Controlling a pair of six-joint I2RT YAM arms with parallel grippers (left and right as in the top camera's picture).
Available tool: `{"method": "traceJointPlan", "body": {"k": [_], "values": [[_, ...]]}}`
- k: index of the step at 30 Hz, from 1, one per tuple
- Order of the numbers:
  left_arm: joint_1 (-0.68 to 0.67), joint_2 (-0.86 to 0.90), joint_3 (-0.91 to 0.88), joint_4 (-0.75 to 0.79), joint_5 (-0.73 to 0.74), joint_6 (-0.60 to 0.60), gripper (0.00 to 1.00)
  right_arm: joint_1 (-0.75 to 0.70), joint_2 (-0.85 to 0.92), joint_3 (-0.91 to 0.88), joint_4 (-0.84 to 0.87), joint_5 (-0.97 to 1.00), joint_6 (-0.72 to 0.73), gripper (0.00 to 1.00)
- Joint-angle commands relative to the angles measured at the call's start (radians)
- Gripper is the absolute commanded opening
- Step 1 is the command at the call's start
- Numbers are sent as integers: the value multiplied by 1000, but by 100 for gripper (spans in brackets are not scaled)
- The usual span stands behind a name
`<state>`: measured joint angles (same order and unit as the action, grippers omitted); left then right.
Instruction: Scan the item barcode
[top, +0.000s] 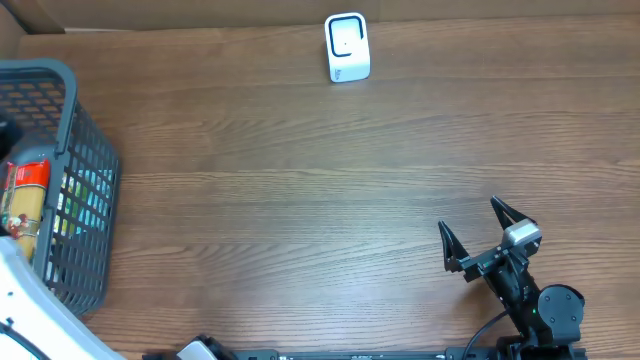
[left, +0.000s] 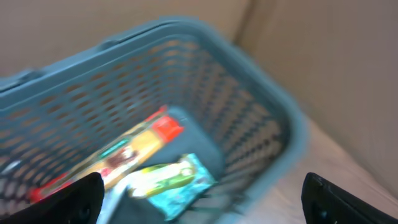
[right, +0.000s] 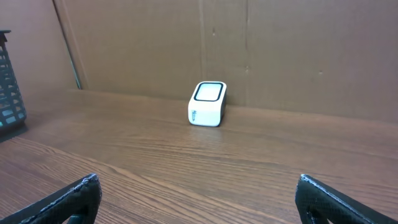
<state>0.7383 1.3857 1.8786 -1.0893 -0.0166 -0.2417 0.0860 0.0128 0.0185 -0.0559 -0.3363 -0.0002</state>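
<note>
The white barcode scanner (top: 347, 47) stands upright at the far middle of the table, and the right wrist view shows the scanner (right: 207, 103) straight ahead. Items lie in the grey basket (top: 85, 160) at the left: a long red and yellow packet (left: 124, 152) and a teal and green packet (left: 177, 180). My left gripper (left: 200, 190) hovers open above the basket, over the teal packet, with nothing between its fingers; this view is blurred. My right gripper (top: 467, 214) stands open and empty low over the table at the near right.
Cardboard walls (right: 280, 50) close off the back of the table. The basket's corner (right: 9, 81) shows at the left edge of the right wrist view. A white part of the left arm (top: 25, 295) crosses the near left corner.
</note>
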Motion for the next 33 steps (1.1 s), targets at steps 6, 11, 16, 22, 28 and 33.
{"method": "traceJointPlan", "body": {"k": [6, 11, 16, 22, 28, 33], "values": [[150, 189, 15, -68, -25, 186, 100, 4, -10, -11, 1, 2, 0, 100], [178, 277, 0, -82, 65, 330, 100, 4, -10, -11, 1, 2, 0, 100], [175, 345, 0, -90, 156, 465, 100, 4, -10, -11, 1, 2, 0, 100], [178, 467, 0, -130, 164, 544, 100, 4, -10, -11, 1, 2, 0, 100], [156, 577, 0, -143, 154, 553, 99, 4, -10, -11, 1, 2, 0, 100], [124, 655, 0, -117, 155, 607, 97, 4, -10, -11, 1, 2, 0, 100]]}}
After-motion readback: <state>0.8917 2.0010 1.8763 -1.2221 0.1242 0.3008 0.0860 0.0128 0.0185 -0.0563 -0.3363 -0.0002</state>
